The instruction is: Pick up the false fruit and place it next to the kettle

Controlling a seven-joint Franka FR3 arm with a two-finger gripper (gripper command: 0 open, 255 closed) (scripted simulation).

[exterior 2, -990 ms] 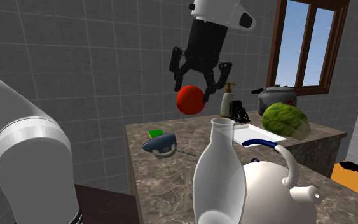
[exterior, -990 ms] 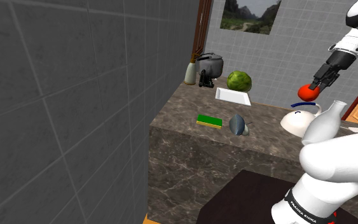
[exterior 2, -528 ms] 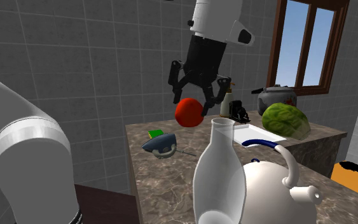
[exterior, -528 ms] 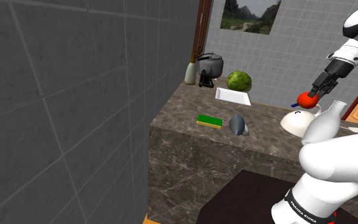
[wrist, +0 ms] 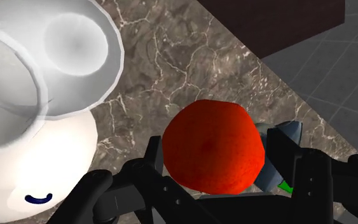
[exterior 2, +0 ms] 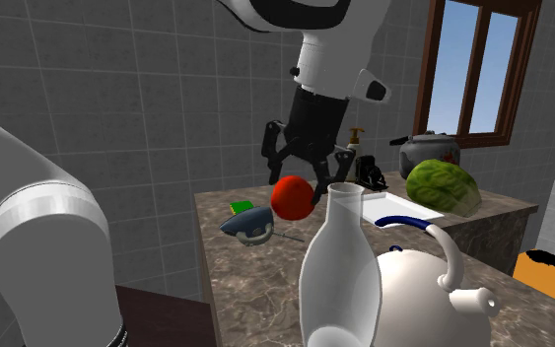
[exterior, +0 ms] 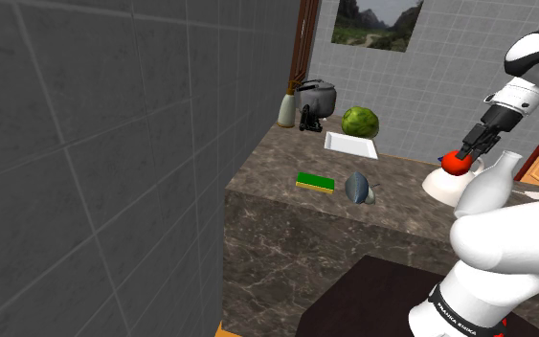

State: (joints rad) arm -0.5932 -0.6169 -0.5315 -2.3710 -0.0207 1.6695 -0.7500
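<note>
Red false fruit (exterior 2: 292, 197) is clamped between the two black fingers of the gripper (wrist: 214, 159), pressed on opposite sides, and is held in the air above the marbled counter (exterior 2: 255, 271); bare counter is seen under it in the wrist view; a white bottle (exterior 2: 339, 276) and the white kettle (exterior 2: 418, 291) with its blue handle are found near it, untouched; a grey-blue object (exterior: 358, 187) and a green sponge (exterior: 315, 181) are laid farther along the counter, and a green melon (exterior: 360, 122) is set behind a white tray (exterior: 350, 144).
</note>
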